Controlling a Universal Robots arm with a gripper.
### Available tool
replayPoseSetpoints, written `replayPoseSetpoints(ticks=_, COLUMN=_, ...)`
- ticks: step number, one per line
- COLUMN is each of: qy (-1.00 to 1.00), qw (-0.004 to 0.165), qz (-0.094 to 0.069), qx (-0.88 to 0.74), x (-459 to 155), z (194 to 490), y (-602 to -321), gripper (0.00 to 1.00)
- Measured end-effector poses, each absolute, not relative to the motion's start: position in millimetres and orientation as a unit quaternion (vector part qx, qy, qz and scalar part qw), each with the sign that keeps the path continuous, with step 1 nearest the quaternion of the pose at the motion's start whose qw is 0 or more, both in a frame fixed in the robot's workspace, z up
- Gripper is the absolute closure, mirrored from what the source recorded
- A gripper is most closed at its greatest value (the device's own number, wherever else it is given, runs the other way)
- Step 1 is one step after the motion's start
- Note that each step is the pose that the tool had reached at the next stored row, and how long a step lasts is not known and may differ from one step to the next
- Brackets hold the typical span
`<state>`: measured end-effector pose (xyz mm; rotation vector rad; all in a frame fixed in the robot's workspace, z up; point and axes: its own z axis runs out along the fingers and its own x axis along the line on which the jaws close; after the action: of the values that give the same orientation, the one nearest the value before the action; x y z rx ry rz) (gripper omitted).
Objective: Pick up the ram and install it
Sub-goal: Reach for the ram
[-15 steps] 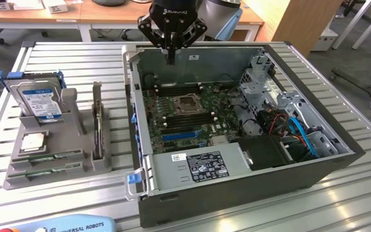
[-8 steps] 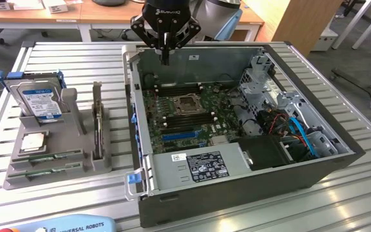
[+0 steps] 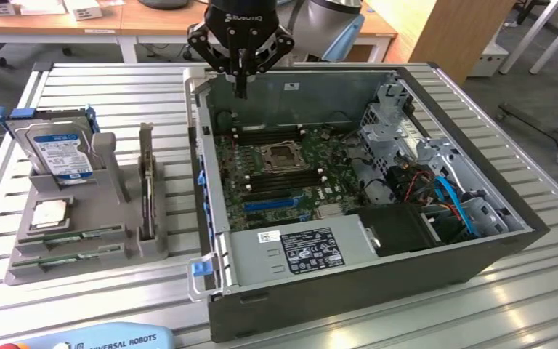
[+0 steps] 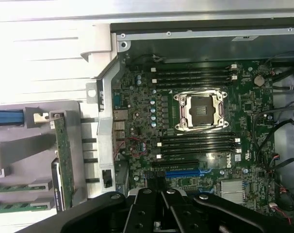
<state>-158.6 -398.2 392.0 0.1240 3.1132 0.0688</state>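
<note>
**Tool shut and empty over the case, ram in the holder**

Tool (image 3: 241, 89): black, two fingers on linkage arms. The fingers are pressed together with nothing between them. It hangs over the far end of the case, on the exterior view's left.

Ram (image 3: 70, 235) (image 4: 21, 186): two thin green sticks lying flat in slots at the near end of the grey moulded holder (image 3: 27, 269), well apart from the tool. The same holder carries a square silver chip (image 3: 49, 212), a drive (image 3: 61, 149) with blue rails stood on edge, and a tall dark card (image 3: 146, 189). The card stands upright between ram and case.

Case (image 3: 357, 291): dark sheet-metal box, side open, lying on the ribbed aluminium counter (image 3: 104, 87). Inside is a green board (image 3: 259, 178) with a bare metal-framed socket (image 3: 284, 156) and empty black slots (image 4: 195, 141) either side of it. The case wall separates holder from board.
</note>
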Motion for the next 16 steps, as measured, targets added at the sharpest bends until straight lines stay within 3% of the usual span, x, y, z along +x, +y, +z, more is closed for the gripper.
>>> replayPoseSetpoints(ticks=16, qy=0.998, qw=0.013, qz=0.022, qx=0.050, x=-175.5, z=391.0, y=-396.8, gripper=0.90)
